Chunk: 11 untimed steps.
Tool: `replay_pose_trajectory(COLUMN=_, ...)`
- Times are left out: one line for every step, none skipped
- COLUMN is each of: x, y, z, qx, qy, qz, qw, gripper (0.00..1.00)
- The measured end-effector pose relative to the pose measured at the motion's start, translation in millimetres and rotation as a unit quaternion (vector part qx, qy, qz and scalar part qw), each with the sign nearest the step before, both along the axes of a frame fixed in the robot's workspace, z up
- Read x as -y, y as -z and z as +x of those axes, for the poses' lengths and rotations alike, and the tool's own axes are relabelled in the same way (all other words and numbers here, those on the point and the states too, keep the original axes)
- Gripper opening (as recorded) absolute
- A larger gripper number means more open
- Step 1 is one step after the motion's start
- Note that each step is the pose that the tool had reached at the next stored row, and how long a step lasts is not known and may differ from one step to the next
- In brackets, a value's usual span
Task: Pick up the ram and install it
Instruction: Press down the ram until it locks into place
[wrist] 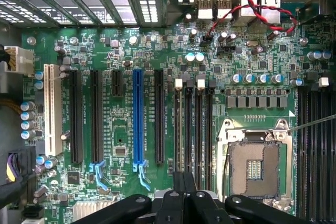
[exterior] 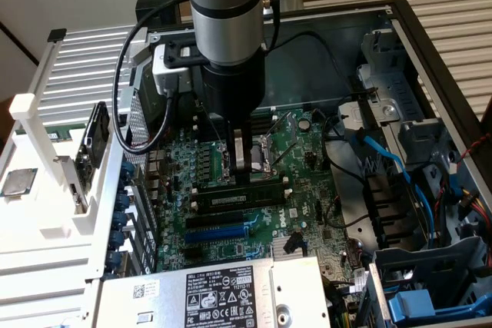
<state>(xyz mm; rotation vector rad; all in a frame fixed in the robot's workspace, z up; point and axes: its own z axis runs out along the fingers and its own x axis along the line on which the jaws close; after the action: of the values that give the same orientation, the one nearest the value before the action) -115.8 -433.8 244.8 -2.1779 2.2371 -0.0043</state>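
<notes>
1. Gripper point(exterior: 244, 167) low over motherboard point(exterior: 301, 151), inside open computer case point(exterior: 430, 51); open or closed: cannot tell, too dark and tight at the tip.
2. Ram point(exterior: 234, 198) just under the gripper tip in the exterior view, lying lengthwise along the black memory slots point(wrist: 193, 129), white label strip facing up. Held, merely touched or already resting in a slot: cannot tell.
3. Beside the gripper toward the exterior view's right: open CPU socket point(wrist: 255, 169), bare contacts exposed.
4. Risk, judged: misalignment. Stick not square to its slot, or notch on the wrong side, means jamming, bent contacts or a cracked board under downward force.
5. Risk, judged: uneven push. Force at one point only could seat one end and leave the other high, end clips not latched.
6. Risk, judged: sideways drift toward the socket; any scrape there would likely ruin pins.
7. Risk, judged: weak or off-centre hold could let the stick tilt or drop onto the board.
8. Blue slot point(exterior: 219, 230) close by; wrong target if mistaken for a memory slot.
</notes>
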Motion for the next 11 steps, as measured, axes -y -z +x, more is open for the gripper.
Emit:
replay_pose_trajectory(x=-0.6, y=0.8, z=-0.5, qx=0.0000, qy=0.000, qz=-0.0001, qw=1.0000, gripper=0.10)
replay_pose_trajectory(x=-1.1, y=1.5, z=-0.8, qx=0.0000, qy=0.000, qz=-0.0003, qw=1.0000, gripper=0.10)
replay_pose_trajectory(x=-1.7, y=2.4, z=-0.9, qx=0.0000, qy=0.000, qz=-0.0004, qw=1.0000, gripper=0.10)
replay_pose_trajectory(x=-2.5, y=3.1, z=-0.9, qx=0.0000, qy=0.000, qz=-0.0006, qw=1.0000, gripper=0.10)
replay_pose_trajectory(x=-2.8, y=3.5, z=-0.8, qx=0.0000, qy=0.000, qz=-0.0005, qw=1.0000, gripper=0.10)
replay_pose_trajectory(x=-2.8, y=3.8, z=-0.8, qx=0.0000, qy=0.000, qz=-0.0006, qw=1.0000, gripper=0.10)
replay_pose_trajectory(x=-2.8, y=4.3, z=-0.9, qx=0.0000, qy=0.000, qz=-0.0007, qw=1.0000, gripper=0.10)
replay_pose_trajectory(x=-2.8, y=4.6, z=-0.9, qx=0.0000, qy=0.000, qz=-0.0008, qw=1.0000, gripper=0.10)
replay_pose_trajectory(x=-2.8, y=4.8, z=-0.9, qx=-0.0001, qy=0.000, qz=-0.0010, qw=1.0000, gripper=0.10)
replay_pose_trajectory(x=-2.9, y=5.4, z=-0.9, qx=-0.0001, qy=0.000, qz=-0.0009, qw=1.0000, gripper=0.10)
replay_pose_trajectory(x=-2.9, y=5.8, z=-0.9, qx=-0.0001, qy=0.000, qz=-0.0012, qw=1.0000, gripper=0.10)
